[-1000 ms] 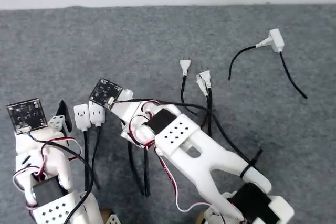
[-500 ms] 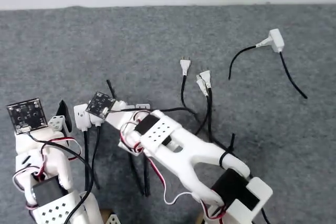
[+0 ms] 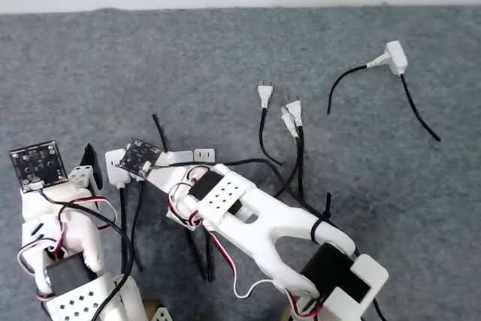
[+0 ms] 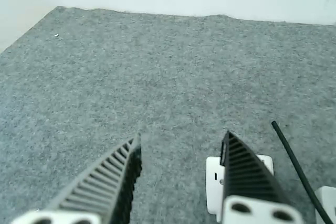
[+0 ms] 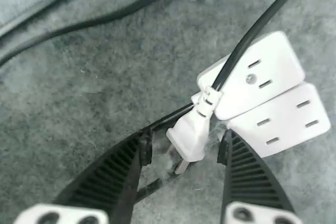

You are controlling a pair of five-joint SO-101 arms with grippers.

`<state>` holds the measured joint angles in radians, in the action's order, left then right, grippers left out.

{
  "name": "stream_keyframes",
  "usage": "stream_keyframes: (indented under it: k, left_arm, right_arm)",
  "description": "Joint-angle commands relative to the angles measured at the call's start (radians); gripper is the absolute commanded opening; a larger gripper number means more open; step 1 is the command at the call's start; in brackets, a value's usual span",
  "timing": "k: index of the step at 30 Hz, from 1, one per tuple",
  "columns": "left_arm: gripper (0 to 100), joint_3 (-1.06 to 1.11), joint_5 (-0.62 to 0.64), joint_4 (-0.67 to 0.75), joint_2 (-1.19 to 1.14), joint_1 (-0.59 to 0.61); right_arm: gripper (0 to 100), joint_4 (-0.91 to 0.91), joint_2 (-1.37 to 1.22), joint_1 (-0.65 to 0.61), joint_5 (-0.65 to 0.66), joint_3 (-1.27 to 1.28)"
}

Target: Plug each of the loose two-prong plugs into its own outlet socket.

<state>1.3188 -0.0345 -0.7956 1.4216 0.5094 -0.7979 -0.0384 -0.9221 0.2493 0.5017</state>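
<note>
Two white outlet sockets (image 5: 254, 80) (image 5: 283, 114) lie side by side on the grey mat, one of them (image 3: 115, 168) beside the right arm's camera board. A white two-prong plug (image 5: 190, 134) on a black cord lies just in front of them, prongs pointing away from the sockets. My right gripper (image 5: 185, 142) is open, with one finger on each side of this plug and a gap to both. My left gripper (image 4: 182, 140) is open and holds nothing; a socket (image 4: 214, 181) shows behind one finger. Further loose plugs (image 3: 264, 94) (image 3: 292, 113) lie mid-table.
A white angled plug (image 3: 394, 58) with a black cord lies at the far right. Another white plug body (image 3: 203, 155) sits by the right arm's wrist. Black cords (image 3: 299, 157) run across the mat under the right arm. The far left of the mat is bare.
The right arm has swung left and dropped toward the sockets, bringing its gripper around the plug. A loose black cord end now shows beyond it. The left arm has stayed still.
</note>
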Motion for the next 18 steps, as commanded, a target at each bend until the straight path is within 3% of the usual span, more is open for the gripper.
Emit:
stream_keyframes:
  k: [1, 8, 14, 18]
  left_arm:
    - [24, -0.013, 0.012, 0.029, 0.012, 0.005]
    - [24, -0.005, 0.012, 0.032, 0.012, 0.005]
    - [24, 0.002, 0.011, 0.035, 0.012, 0.005]
    - [24, 0.002, 0.011, 0.035, 0.012, 0.005]
  right_arm:
    - [19.8, 0.062, 0.007, -0.004, -0.011, 0.023]
    - [18.6, 0.079, 0.007, -0.004, -0.009, 0.031]
    - [0.3, 0.079, 0.005, -0.004, -0.005, 0.031]
    - [3.5, 0.079, 0.005, -0.004, -0.003, 0.031]
